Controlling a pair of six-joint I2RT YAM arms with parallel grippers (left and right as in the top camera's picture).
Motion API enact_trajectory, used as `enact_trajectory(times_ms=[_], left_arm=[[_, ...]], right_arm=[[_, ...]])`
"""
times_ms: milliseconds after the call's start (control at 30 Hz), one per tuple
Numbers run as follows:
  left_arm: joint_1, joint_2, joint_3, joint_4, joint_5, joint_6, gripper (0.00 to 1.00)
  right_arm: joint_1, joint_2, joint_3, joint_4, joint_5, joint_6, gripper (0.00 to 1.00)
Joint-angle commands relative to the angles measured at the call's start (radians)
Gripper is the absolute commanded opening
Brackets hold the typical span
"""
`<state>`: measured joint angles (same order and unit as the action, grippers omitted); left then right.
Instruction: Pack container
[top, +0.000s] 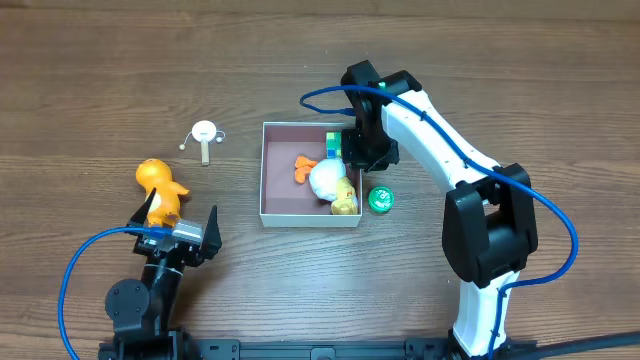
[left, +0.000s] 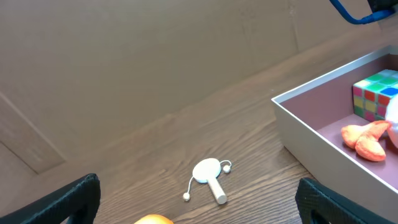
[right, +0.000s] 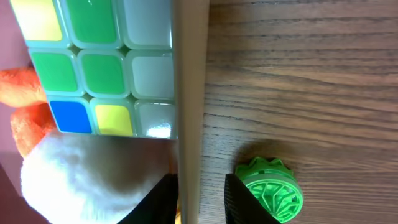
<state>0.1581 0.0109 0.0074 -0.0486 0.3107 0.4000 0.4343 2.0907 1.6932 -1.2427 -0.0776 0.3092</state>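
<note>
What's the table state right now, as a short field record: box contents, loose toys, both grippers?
container: white box, mauve inside, mid-table
inside: colour cube, orange plush piece, white plush, yellow toy
outside: green top by the wall on the right arm's side; white rattle toy and orange figure on the left arm's side
left gripper: open, nothing gripped, orange figure close by
right gripper: fingers slightly apart, straddling the wall nearest the green top
</note>
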Motion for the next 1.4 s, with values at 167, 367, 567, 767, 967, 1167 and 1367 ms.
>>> enact_trajectory(times_ms=[167, 367, 567, 767, 967, 1167, 1367], left_arm=[[0.005, -0.005, -0.003, 0.001, 0.0, 0.004, 1.0], [0.005, -0.005, -0.003, 0.001, 0.0, 0.004, 1.0], [0.005, -0.005, -0.003, 0.001, 0.001, 0.004, 1.0], [0.005, -0.005, -0.003, 0.001, 0.0, 0.004, 1.0], [0.005, -0.005, -0.003, 0.001, 0.0, 0.004, 1.0], [0.005, -0.005, -0.003, 0.001, 0.0, 0.004, 1.0], [0.005, -0.005, -0.003, 0.001, 0.0, 0.004, 1.0]], right_arm=[[0.002, -0.002, 0.048, 0.0, 0.009, -0.077, 0.04], [0.002, -0.002, 0.048, 0.0, 0.024, -0.102, 0.04], [0.002, -0.002, 0.048, -0.001, 0.024, 0.0, 0.04], [0.002, -0.002, 0.048, -0.003, 0.003, 0.033, 0.04], [0.004, -0.002, 0.048, -0.003, -0.018, 0.062, 0.04], [0.004, -0.002, 0.048, -0.003, -0.016, 0.027, 0.04], [0.004, -0.002, 0.048, -0.006, -0.018, -0.001, 0.04]])
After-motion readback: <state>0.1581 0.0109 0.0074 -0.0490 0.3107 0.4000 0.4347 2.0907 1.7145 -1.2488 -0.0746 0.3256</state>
